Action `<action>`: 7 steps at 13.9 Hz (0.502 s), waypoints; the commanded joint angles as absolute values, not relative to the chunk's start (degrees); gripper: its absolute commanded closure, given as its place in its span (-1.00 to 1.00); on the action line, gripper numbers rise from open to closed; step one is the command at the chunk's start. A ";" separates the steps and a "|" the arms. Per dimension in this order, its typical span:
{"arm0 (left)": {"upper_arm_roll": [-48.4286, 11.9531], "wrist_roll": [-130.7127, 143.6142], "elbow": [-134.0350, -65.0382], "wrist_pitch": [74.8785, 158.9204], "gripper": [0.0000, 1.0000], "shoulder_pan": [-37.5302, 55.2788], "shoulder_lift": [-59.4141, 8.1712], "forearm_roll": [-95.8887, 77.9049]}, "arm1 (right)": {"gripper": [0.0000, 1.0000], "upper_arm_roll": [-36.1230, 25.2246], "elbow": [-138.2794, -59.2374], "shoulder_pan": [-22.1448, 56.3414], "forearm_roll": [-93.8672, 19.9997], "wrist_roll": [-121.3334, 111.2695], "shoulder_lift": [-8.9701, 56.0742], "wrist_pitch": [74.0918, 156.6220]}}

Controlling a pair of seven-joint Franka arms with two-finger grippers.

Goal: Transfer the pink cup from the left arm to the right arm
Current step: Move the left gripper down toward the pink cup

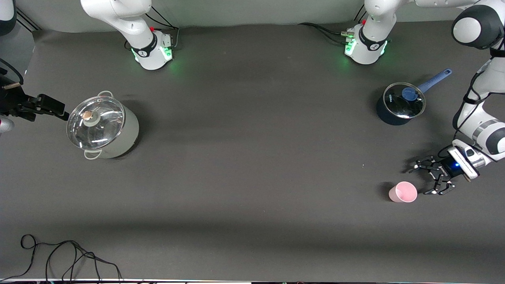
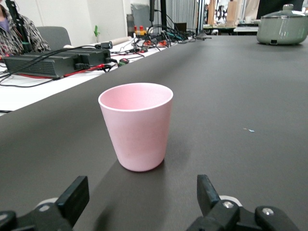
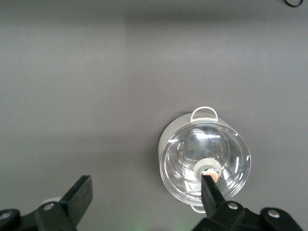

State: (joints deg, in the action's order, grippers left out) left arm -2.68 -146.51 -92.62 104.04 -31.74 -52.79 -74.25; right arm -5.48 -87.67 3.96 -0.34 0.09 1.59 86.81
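The pink cup [image 1: 403,192] stands upright on the dark worktop [image 1: 252,165] near the left arm's end. The left tool [image 1: 427,179], fingers spread, sits low just beside it. Its wrist view shows the cup [image 2: 136,126] untouched between them. The right tool [image 1: 47,108], spread, hangs beside the grey pot [image 1: 103,126], whose glass lid [image 3: 205,166] shows in its wrist view

The dark table [image 1: 252,138] carries a grey lidded pot [image 1: 103,127] at nine o'clock, a blue saucepan [image 1: 400,104] at two, the upright pink cup [image 1: 403,192] at four and a black cable [image 1: 67,254] at seven.
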 commanded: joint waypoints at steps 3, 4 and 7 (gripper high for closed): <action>-3.51 -147.92 -91.85 103.71 -1.00 -30.67 -54.66 -78.22 | -1.00 -5.71 -86.75 4.13 -0.70 -0.79 1.85 86.13; -4.12 -147.92 -91.85 103.80 -1.00 -30.59 -54.84 -79.09 | -1.00 -5.71 -86.75 4.13 -0.70 -0.79 1.85 86.13; -4.39 -147.92 -91.93 104.15 -1.00 -29.62 -55.20 -80.42 | -1.00 -5.71 -86.75 4.13 -0.70 -0.79 1.93 86.13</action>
State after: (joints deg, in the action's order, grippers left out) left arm -4.69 -146.66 -92.57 104.12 -30.47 -54.59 -78.71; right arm -5.48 -87.67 3.96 -0.34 0.09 1.59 86.80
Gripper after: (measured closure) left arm 0.000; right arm 0.000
